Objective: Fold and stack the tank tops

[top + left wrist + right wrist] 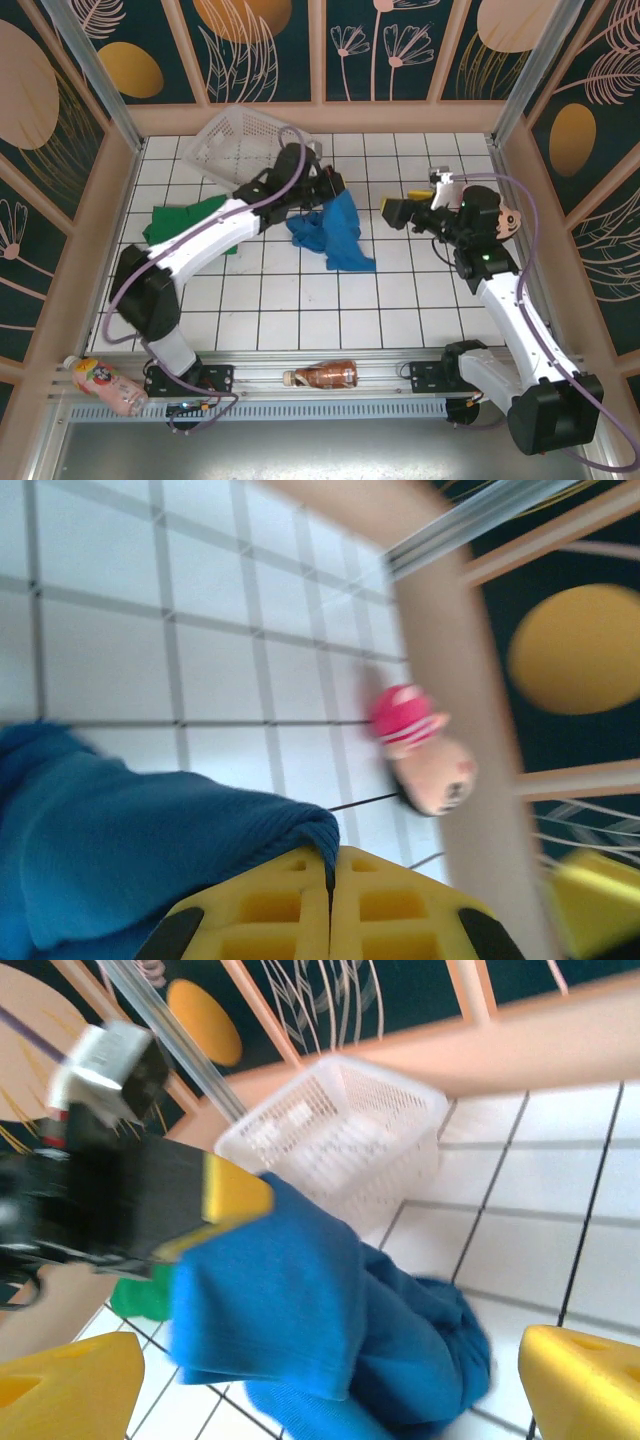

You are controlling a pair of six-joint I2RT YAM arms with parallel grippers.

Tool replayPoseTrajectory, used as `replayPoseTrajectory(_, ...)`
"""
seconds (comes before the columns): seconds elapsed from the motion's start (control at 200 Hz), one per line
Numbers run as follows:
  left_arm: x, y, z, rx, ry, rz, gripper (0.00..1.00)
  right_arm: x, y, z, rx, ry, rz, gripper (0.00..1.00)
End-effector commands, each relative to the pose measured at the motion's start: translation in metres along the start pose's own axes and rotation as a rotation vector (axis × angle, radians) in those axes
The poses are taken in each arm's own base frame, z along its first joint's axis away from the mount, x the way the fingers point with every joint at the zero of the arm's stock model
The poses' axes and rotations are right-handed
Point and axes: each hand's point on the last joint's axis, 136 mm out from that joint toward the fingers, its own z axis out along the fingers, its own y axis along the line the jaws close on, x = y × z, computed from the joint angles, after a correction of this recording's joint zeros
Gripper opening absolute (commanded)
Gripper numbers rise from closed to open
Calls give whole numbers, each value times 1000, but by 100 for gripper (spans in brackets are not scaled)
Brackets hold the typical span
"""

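The blue tank top (338, 238) is in the middle of the tabletop (300, 305), a little toward the far side. One edge is lifted, and the rest hangs down and bunches on the white tiles. My left gripper (330, 875) has that raised edge. In the left wrist view the two yellow fingers (270, 910) are pressed together with a fold of blue cloth pinched at their tips. From the right wrist camera I see the same thing from across the table: the top drapes down from the left gripper's yellow finger into a crumpled heap.

The right gripper (400, 205) hovers just to the right of the blue top and points toward it. Its jaws are spread wide and hold nothing. In its own camera the fingers sit at the two bottom corners, with the cloth between and beyond them, and I can't tell whether either finger touches it.

The green tank top (185, 225) lies flat-ish on the left side of the tabletop, partly under my left arm and apart from the blue one. Behind both, the white lattice basket (235, 140) is tipped at an angle at the far left.

At the near edge, a pink drink bottle (100, 385) and a brown one (325, 376) lie on their sides along the rail by the arm bases.
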Motion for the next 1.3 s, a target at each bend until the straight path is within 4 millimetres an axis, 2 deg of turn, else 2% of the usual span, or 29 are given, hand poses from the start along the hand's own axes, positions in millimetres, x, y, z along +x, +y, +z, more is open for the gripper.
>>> replayPoseTrajectory(0.0,2,26,33,-47,-17,6,12,39,-16,0,40,88,126,94)
replayPoseTrajectory(0.05,7,41,47,-101,2,26,19,61,-24,1,60,128,189,93)
replayPoseTrajectory(0.13,12,42,63,-84,29,34,28,92,-31,5,82,182,269,91)
replayPoseTrajectory(0.205,11,54,68,-149,33,70,46,121,-32,11,96,228,296,90)
replayPoseTrajectory(0.275,2,57,61,-206,16,110,60,143,-32,20,104,265,293,90)
replayPoseTrajectory(0.395,-15,52,24,-303,-27,156,69,169,-34,35,137,339,215,89)
replayPoseTrajectory(0.49,-16,56,-13,-362,-40,146,71,180,-48,45,207,372,151,89)
replayPoseTrajectory(0.53,-11,60,-25,-376,-27,136,71,181,-53,51,230,374,118,89)
replayPoseTrajectory(0.58,3,75,-33,-417,9,120,71,181,-59,58,256,378,87,88)
replayPoseTrajectory(0.61,6,76,-47,-417,7,109,71,183,-61,62,259,385,76,89)
replayPoseTrajectory(0.725,37,111,-67,-468,38,49,68,195,-68,75,294,442,28,86)
replayPoseTrajectory(0.806,53,134,-71,-490,38,16,65,192,-71,85,324,439,-54,85)
replayPoseTrajectory(0.916,60,157,-69,-526,0,11,59,184,-75,99,333,426,-124,85)
replayPoseTrajectory(0.976,58,167,-62,-549,-27,22,56,189,-69,106,328,447,-193,85)
replayPoseTrajectory(1.091,62,180,-36,-566,-15,56,54,204,-76,112,349,500,-244,80)
replayPoseTrajectory(1.171,65,191,-18,-586,1,77,53,211,-77,116,343,514,-251,73)
replayPoseTrajectory(1.196,62,188,-15,-575,-10,84,53,212,-77,116,342,519,-251,68)
replayPoseTrajectory(1.216,65,195,-8,-594,1,93,52,213,-77,116,343,523,-246,64)
replayPoseTrajectory(1.296,62,198,3,-603,-7,113,51,216,-77,116,343,536,-241,51)
